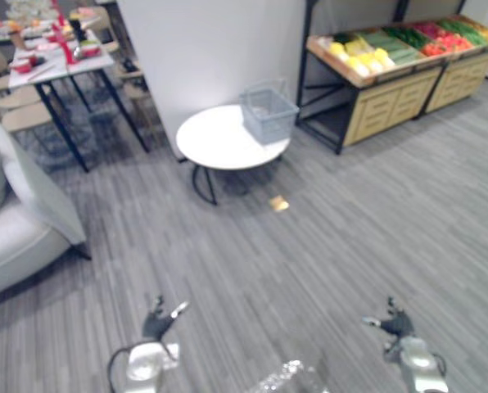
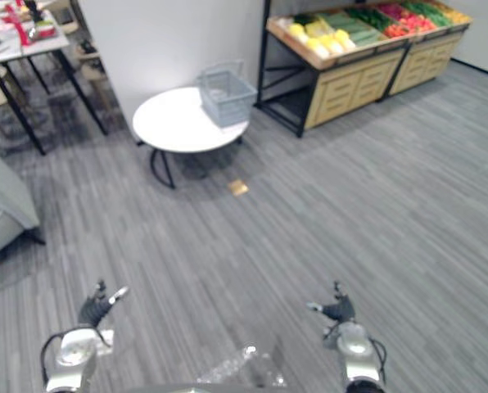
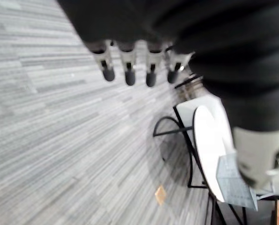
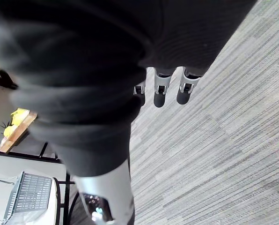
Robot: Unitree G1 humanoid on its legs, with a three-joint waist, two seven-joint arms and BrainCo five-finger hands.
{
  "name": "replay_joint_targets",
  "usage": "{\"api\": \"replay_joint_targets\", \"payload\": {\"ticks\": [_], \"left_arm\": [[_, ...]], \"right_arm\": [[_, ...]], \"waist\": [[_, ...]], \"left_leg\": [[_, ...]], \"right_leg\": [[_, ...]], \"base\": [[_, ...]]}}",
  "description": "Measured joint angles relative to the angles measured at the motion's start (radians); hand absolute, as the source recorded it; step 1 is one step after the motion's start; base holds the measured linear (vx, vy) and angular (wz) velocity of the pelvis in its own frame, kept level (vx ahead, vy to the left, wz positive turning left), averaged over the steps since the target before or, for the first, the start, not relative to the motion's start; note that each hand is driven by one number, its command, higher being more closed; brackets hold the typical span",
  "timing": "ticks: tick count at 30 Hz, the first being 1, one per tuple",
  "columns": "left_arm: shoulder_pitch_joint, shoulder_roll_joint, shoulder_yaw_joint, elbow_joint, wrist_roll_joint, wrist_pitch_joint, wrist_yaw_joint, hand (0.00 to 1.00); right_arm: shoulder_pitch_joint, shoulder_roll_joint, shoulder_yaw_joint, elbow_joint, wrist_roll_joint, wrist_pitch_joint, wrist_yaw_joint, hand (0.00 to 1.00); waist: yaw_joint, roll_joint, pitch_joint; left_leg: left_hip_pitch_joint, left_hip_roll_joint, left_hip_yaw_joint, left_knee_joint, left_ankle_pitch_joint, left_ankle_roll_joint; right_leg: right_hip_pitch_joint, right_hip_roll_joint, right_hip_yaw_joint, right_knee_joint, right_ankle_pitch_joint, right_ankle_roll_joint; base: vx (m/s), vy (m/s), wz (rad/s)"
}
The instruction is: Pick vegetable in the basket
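A grey wire basket (image 1: 268, 112) stands on the right side of a round white table (image 1: 219, 141), several steps ahead of me. Behind it to the right, a wooden produce stand (image 1: 395, 78) holds yellow, green and red vegetables (image 1: 360, 54). My left hand (image 1: 158, 321) hangs low at the lower left, fingers straight and holding nothing. My right hand (image 1: 398, 325) hangs at the lower right, also open and empty. The wrist views look past the fingers (image 3: 129, 70) of the left hand and the fingers (image 4: 160, 91) of the right at grey floor, with the basket (image 4: 27, 196) far off.
A white wall panel (image 1: 211, 49) rises behind the table. A pale sofa (image 1: 19, 221) stands at the left, and a dining table (image 1: 51, 61) with chairs and dishes at the far left. A small tan scrap (image 1: 279, 204) lies on the grey plank floor (image 1: 334, 237).
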Motion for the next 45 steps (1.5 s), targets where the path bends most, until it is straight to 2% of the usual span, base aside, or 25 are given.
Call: {"api": "replay_joint_targets", "payload": {"ticks": [7,12,16,18,19,21,22,23,26,27,28,30,31,32,33,34,35,36,38,40,41,42,43,44,45], "left_arm": [[0.014,-0.001,0.001,-0.001,0.0,0.0,0.0,0.0],[0.038,-0.002,0.001,-0.001,-0.003,0.001,0.0,0.0],[0.045,-0.006,0.001,0.001,-0.002,0.005,0.0,0.0],[0.055,-0.019,0.001,0.001,-0.002,0.006,-0.002,0.0],[0.048,-0.019,0.0,0.001,-0.002,0.007,-0.004,0.0],[0.055,-0.02,-0.003,0.008,-0.002,0.008,-0.004,0.0],[0.058,-0.022,-0.014,0.013,-0.002,0.012,-0.004,0.0],[0.061,-0.024,-0.018,0.012,-0.002,0.012,-0.003,0.0],[0.091,-0.032,-0.017,0.01,-0.002,0.011,-0.003,0.0],[0.101,-0.039,-0.017,0.01,-0.002,0.01,-0.003,0.0],[0.117,-0.046,-0.017,0.011,0.0,0.006,-0.004,0.0],[0.149,-0.05,-0.008,0.034,0.001,0.006,-0.007,0.0],[0.155,-0.06,-0.008,0.053,0.003,0.006,-0.009,0.0],[0.162,-0.058,-0.012,0.055,0.003,0.007,-0.014,0.0],[0.161,-0.055,-0.015,0.055,0.003,0.008,-0.018,0.0],[0.152,-0.05,-0.032,0.055,0.003,0.009,-0.018,0.0],[0.143,-0.047,-0.053,0.055,0.004,0.009,-0.017,0.0],[0.126,-0.049,-0.073,0.054,0.01,0.006,-0.017,0.0],[0.084,-0.043,-0.086,0.051,0.013,0.005,-0.016,0.0],[0.022,-0.03,-0.094,0.062,0.019,0.001,-0.012,0.0],[-0.019,-0.026,-0.1,0.093,0.019,-0.006,-0.012,0.0],[-0.033,-0.03,-0.101,0.117,0.02,-0.012,-0.01,0.0],[-0.024,-0.03,-0.102,0.122,0.02,-0.018,-0.01,0.0],[-0.001,-0.035,-0.099,0.129,0.02,-0.022,-0.008,0.0],[0.014,-0.042,-0.099,0.129,0.02,-0.022,-0.008,0.0]], "right_arm": [[-0.004,-0.002,0.03,-0.01,0.0,0.0,0.019,0.0],[-0.009,-0.002,0.029,-0.01,0.001,0.004,0.019,0.0],[-0.008,-0.002,0.031,-0.01,0.01,0.008,0.019,0.0],[-0.006,-0.008,0.034,-0.011,0.021,0.009,0.017,0.0],[-0.012,-0.01,0.042,-0.016,0.041,0.009,0.015,0.0],[-0.02,-0.026,0.062,-0.021,0.05,0.009,0.003,0.0],[-0.021,-0.044,0.066,-0.03,0.057,0.009,-0.011,0.0],[-0.024,-0.054,0.066,-0.041,0.058,0.01,-0.015,0.0],[-0.121,-0.102,0.065,-0.061,0.081,0.009,-0.019,0.0],[-0.154,-0.118,0.066,-0.069,0.086,0.008,-0.024,0.0],[-0.185,-0.134,0.066,-0.078,0.088,0.002,-0.034,0.0],[-0.181,-0.127,0.066,-0.083,0.087,-0.007,-0.035,0.0],[-0.179,-0.113,0.065,-0.084,0.084,-0.006,-0.035,0.0],[-0.18,-0.095,0.066,-0.086,0.084,-0.005,-0.035,0.0],[-0.184,-0.082,0.068,-0.092,0.077,-0.003,-0.038,0.0],[-0.193,-0.075,0.069,-0.116,0.076,-0.002,-0.046,0.0],[-0.202,-0.074,0.07,-0.148,0.076,-0.002,-0.052,0.0],[-0.207,-0.079,0.07,-0.21,0.075,-0.007,-0.055,0.0],[-0.223,-0.089,0.069,-0.285,0.048,-0.028,-0.075,0.0],[-0.254,-0.1,0.062,-0.323,0.035,-0.034,-0.108,0.0],[-0.28,-0.106,0.057,-0.34,0.032,-0.031,-0.133,0.0],[-0.295,-0.106,0.064,-0.371,0.003,-0.028,-0.157,0.0],[-0.3,-0.105,0.073,-0.389,-0.006,-0.028,-0.162,0.0],[-0.312,-0.102,0.097,-0.41,-0.026,-0.029,-0.162,0.0],[-0.317,-0.103,0.11,-0.411,-0.042,-0.028,-0.162,0.0]], "waist": [[0.002,-0.001,0.005],[0.0,-0.021,0.036],[-0.016,-0.028,0.044],[-0.019,-0.008,0.053],[-0.017,-0.001,0.084],[-0.005,0.001,0.118],[0.009,0.002,0.124],[0.015,0.0,0.124],[0.041,-0.003,0.121],[0.044,0.004,0.115],[0.061,0.01,0.11],[0.089,-0.021,0.088],[0.088,-0.036,0.089],[0.076,-0.058,0.094],[0.059,-0.071,0.102],[0.048,-0.065,0.11],[0.04,-0.052,0.118],[0.033,-0.02,0.125],[0.023,0.015,0.125],[-0.001,0.018,0.125],[-0.016,0.005,0.12],[-0.017,-0.001,0.117],[-0.016,-0.007,0.114],[-0.01,-0.001,0.113],[-0.01,0.013,0.109]], "left_leg": [[-0.024,0.007,0.022,0.008,-0.001,-0.001],[-0.037,0.001,0.054,0.054,-0.021,0.002],[-0.061,0.015,0.057,0.129,-0.074,-0.019],[-0.225,0.117,0.054,0.497,-0.213,-0.057],[-0.343,0.186,0.051,0.768,-0.199,-0.034],[-0.445,0.235,0.051,0.999,-0.208,-0.014],[-0.501,0.235,0.048,1.029,-0.217,-0.028],[-0.524,0.228,0.055,1.003,-0.218,-0.032],[-0.587,0.182,0.131,0.664,-0.181,-0.044],[-0.599,0.166,0.138,0.547,-0.143,-0.043],[-0.594,0.152,0.133,0.46,-0.114,-0.034],[-0.558,0.106,0.141,0.461,-0.065,-0.001],[-0.522,0.077,0.138,0.475,-0.081,0.089],[-0.477,0.052,0.137,0.477,-0.117,0.098],[-0.418,0.035,0.125,0.47,-0.145,0.105],[-0.334,0.032,0.098,0.457,-0.177,0.103],[-0.25,0.033,0.074,0.413,-0.185,0.102],[-0.149,0.049,0.05,0.341,-0.185,0.102],[-0.054,0.082,0.012,0.27,-0.185,0.102],[-0.018,0.106,-0.048,0.251,-0.191,0.09],[0.01,0.116,-0.082,0.251,-0.205,0.066],[0.045,0.133,-0.097,0.279,-0.239,0.006],[0.059,0.143,-0.106,0.319,-0.262,-0.029],[0.052,0.177,-0.135,0.465,-0.288,-0.065],[0.015,0.21,-0.145,0.578,-0.274,-0.071]], "right_leg": [[-0.053,0.006,0.015,0.056,-0.021,-0.007],[-0.157,-0.005,0.052,0.266,-0.12,-0.012],[-0.171,-0.005,0.041,0.303,-0.174,-0.031],[-0.162,0.033,0.012,0.303,-0.194,-0.063],[-0.13,0.054,0.004,0.3,-0.202,-0.079],[-0.087,0.066,0.003,0.296,-0.216,-0.095],[-0.062,0.061,0.006,0.272,-0.221,-0.093],[-0.052,0.056,0.009,0.253,-0.221,-0.093],[-0.027,0.016,0.051,0.16,-0.224,-0.087],[-0.023,0.005,0.06,0.136,-0.231,-0.074],[-0.013,-0.009,0.08,0.127,-0.253,-0.037],[-0.025,-0.061,0.083,0.265,-0.309,-0.003],[-0.103,-0.088,0.07,0.509,-0.291,0.036],[-0.164,-0.109,0.077,0.707,-0.218,0.1],[-0.221,-0.113,0.097,0.885,-0.134,0.138],[-0.28,-0.097,0.102,1.046,-0.143,0.122],[-0.315,-0.085,0.083,1.089,-0.162,0.087],[-0.362,-0.076,0.027,1.049,-0.189,0.034],[-0.459,-0.085,-0.061,0.871,-0.207,0.002],[-0.519,-0.115,-0.092,0.534,-0.147,0.018],[-0.525,-0.142,-0.086,0.297,-0.064,0.032],[-0.522,-0.169,-0.052,0.174,-0.005,0.049],[-0.517,-0.176,-0.042,0.169,0.004,0.056],[-0.517,-0.167,-0.027,0.278,0.114,0.071],[-0.516,-0.162,-0.034,0.341,0.122,0.078]], "base": [[-0.05,-0.037,-0.09],[-0.03,-0.05,-0.18],[0.0,-0.085,0.02],[0.06,-0.111,0.17],[0.14,-0.123,0.07],[0.17,-0.054,0.02],[0.23,0.027,0.0],[0.25,0.05,-0.09],[0.39,0.133,-0.33],[0.48,0.209,-0.37],[0.56,0.263,-0.51],[0.71,0.28,-0.39],[0.7,0.205,0.06],[0.88,0.221,0.29],[0.76,0.123,0.47],[0.76,0.093,0.38],[0.71,0.037,0.33],[0.66,0.007,0.22],[0.66,-0.046,0.48],[0.75,-0.242,0.95],[0.86,-0.381,1.15],[0.59,-0.27,1.04],[0.8,-0.413,0.86],[0.67,-0.378,0.64],[0.97,-0.55,0.65]]}}
